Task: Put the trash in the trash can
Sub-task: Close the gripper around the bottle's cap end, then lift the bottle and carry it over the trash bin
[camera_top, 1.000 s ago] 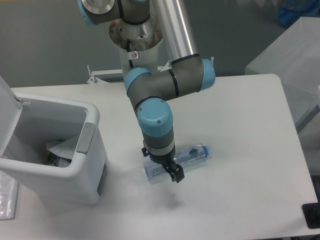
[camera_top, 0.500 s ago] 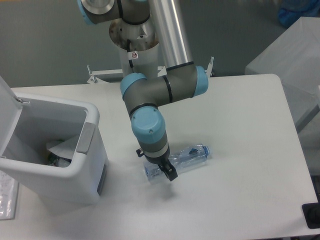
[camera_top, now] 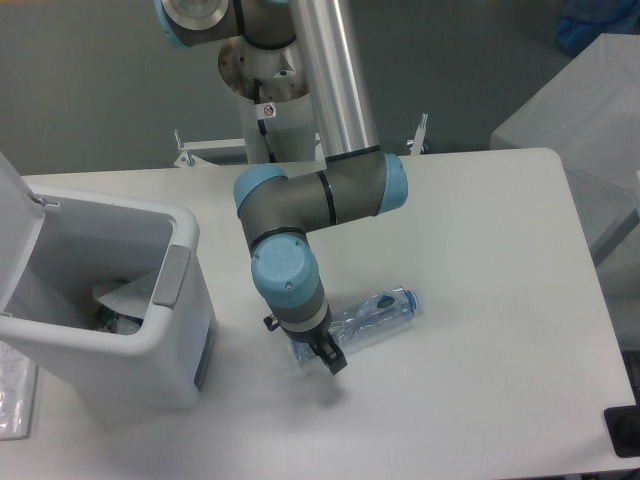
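Bottle [camera_top: 375,314]: clear plastic, blue cap and blue label, lying on its side on the white table [camera_top: 480,300], roughly at table centre. Long axis runs from about 8 o'clock to 2 o'clock, cap end pointing toward 2 o'clock, base end toward 8 o'clock and hidden under the arm. Gripper [camera_top: 322,352]: black, two-fingered, pointing down over the base end of the bottle; one finger shows in front of the bottle, the other is partly masked by the wrist, only its tip showing; the fingers are spread, not closed on the bottle. Arm: grey links with light blue joint caps, reaching down from 12 o'clock. Trash can [camera_top: 185,340]: white, rectangular, grey side panel, lid hinged up and open, standing at 9 o'clock from the bottle, near but apart. Contents of can: white paper-like material and some small dark bits, not clearly legible.
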You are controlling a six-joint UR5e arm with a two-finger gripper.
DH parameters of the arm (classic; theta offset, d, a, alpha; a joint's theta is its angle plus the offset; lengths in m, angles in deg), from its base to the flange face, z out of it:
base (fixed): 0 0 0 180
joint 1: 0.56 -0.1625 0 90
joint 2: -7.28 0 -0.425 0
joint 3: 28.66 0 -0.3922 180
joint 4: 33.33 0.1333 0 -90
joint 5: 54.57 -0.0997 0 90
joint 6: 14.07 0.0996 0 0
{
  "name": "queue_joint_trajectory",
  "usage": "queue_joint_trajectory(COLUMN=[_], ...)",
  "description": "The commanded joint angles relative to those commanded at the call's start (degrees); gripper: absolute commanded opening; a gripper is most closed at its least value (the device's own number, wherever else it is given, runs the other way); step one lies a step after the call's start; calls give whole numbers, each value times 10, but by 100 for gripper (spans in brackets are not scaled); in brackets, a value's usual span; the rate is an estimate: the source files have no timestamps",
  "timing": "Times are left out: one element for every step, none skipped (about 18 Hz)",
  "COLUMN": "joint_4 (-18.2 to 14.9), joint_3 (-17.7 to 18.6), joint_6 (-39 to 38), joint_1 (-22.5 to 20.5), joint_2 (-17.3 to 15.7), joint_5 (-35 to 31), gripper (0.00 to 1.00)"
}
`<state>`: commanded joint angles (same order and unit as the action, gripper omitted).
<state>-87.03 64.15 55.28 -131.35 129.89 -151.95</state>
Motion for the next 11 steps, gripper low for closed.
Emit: queue_joint_trajectory(joint_4=[-2,-3,-2,-3,-3,-3,-3,-2,-3,-2,-2], joint_3=[-1,-3,-4,-6,-9,-12,-13,-15,-19,-25,-31], joint_6=[0,0,0,-1,-1,-1,0,0,0,-1,-1], joint_1=[0,0,0,0,0,-1,-1,-3,-5,-7,-9], joint_2=[-1,-2,-2,-3,-3,-4,-6,-11,-22,-31,-37], joint_5=[0,0,0,0,1,1,3,7,16,29,46], gripper=[60,60,60,59,59,59,59,59,59,59,59])
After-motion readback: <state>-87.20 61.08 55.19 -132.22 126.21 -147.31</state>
